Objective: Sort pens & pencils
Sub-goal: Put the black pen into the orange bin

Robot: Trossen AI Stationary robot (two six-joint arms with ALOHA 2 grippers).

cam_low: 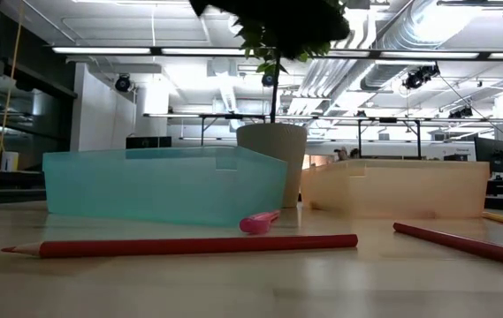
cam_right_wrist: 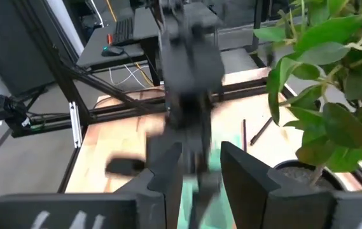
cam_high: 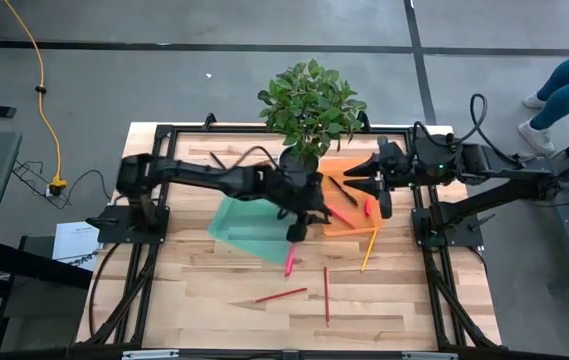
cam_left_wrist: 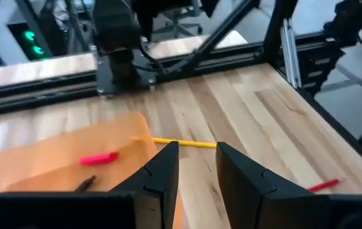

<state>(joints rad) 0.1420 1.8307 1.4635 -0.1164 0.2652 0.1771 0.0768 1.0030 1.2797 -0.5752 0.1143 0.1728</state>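
Overhead, the left gripper [cam_high: 297, 228] hangs between the teal tray [cam_high: 249, 228] and the orange tray [cam_high: 349, 210], and a pink pen [cam_high: 289, 262] lies on the table just beyond its tip toward the table's front edge, its long axis running nearly front to back; the left arm is plainly the nearer one. The right gripper [cam_high: 359, 172] hovers over the orange tray's far side beside the potted plant [cam_high: 309, 100], with another pink pen [cam_high: 369, 207] and a dark pen [cam_high: 342, 190] already in that tray. Loose pencils lie farther forward: a yellow pencil [cam_high: 369, 248] off the orange tray's corner, a red pencil [cam_high: 280, 296] and a second red pencil [cam_high: 326, 295]. From table height, the pink pen [cam_low: 259, 221] rests in front of the teal tray [cam_low: 163, 185], with a long red pencil [cam_low: 180, 245] across the foreground, nothing between it and the pen. Through the left wrist camera its fingers [cam_left_wrist: 161, 175] stand apart and empty, probably over the orange tray's edge, with the yellow pencil [cam_left_wrist: 184, 143] just ahead. Through the right wrist camera its fingers [cam_right_wrist: 244, 175] are parted too, holding nothing, and the left arm's blurred wrist fills the gap ahead, so crowding between the arms is the likely hazard.
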